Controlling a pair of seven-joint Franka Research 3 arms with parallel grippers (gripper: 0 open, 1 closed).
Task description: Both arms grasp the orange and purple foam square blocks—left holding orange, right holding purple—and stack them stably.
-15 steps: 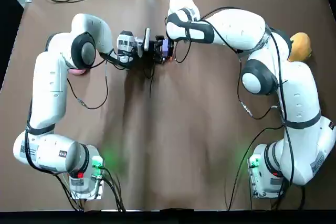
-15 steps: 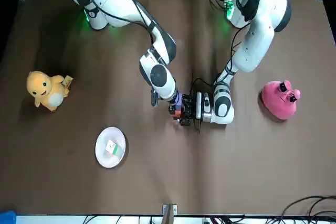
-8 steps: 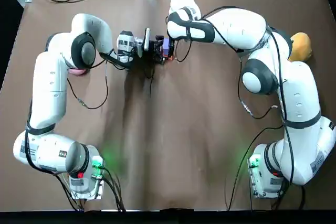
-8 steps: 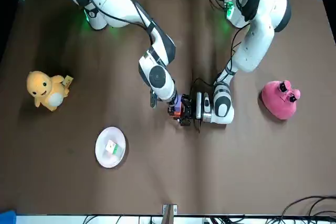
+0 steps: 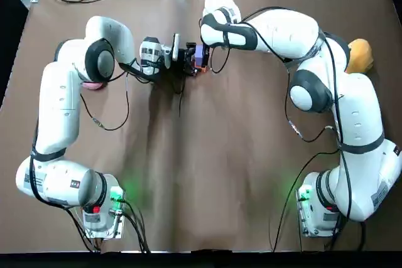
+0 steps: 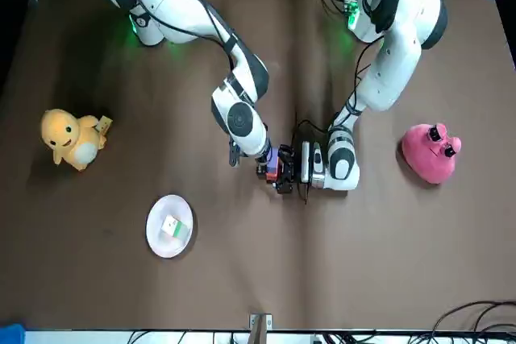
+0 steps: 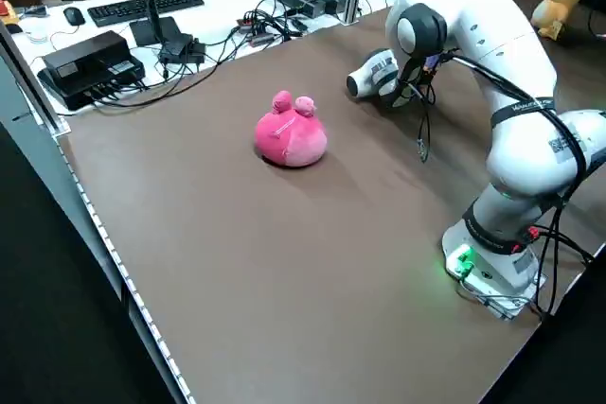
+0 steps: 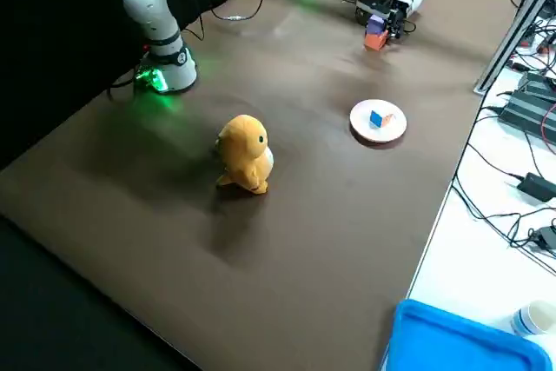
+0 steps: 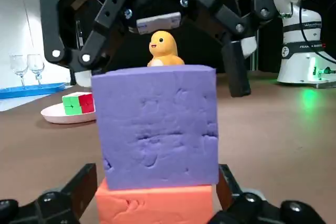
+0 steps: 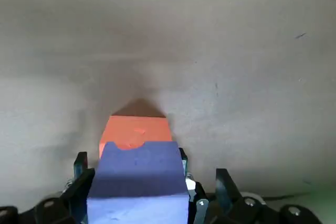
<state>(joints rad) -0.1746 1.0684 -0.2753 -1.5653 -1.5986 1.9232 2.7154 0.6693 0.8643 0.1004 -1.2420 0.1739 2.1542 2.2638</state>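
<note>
- Two foam blocks, one of each colour: one purple foam square block (image 9: 157, 124) and one orange foam square block (image 9: 157, 205). The purple one sits flat on top of the orange one, edges nearly flush.
- The pair stands low over the brown matte surface (image 6: 387, 263), on the side far from my two bases and about midway across. I cannot tell whether the orange block rests on the surface.
- Both blocks are straight-edged cubes. The purple face is pitted and lightly creased, and the orange one shows a small dent along its top edge.
- Two arms, both at the stack. My left gripper (image 5: 190, 62) lies level with the surface, its jaws clamped on the two sides of the orange block.
- My right gripper (image 10: 151, 176) points down from above. Its jaws are spread wider than the purple block, one on each side of it, not squeezing it.
- Two soft, rounded plush toys, well apart from the stack: one yellow plush toy (image 6: 71, 138) out on my right and one pink plush toy (image 6: 431, 153) out on my left.
- One smooth round white plate (image 6: 156, 217) on my right, carrying one small multicoloured cube (image 6: 171, 227).
</note>
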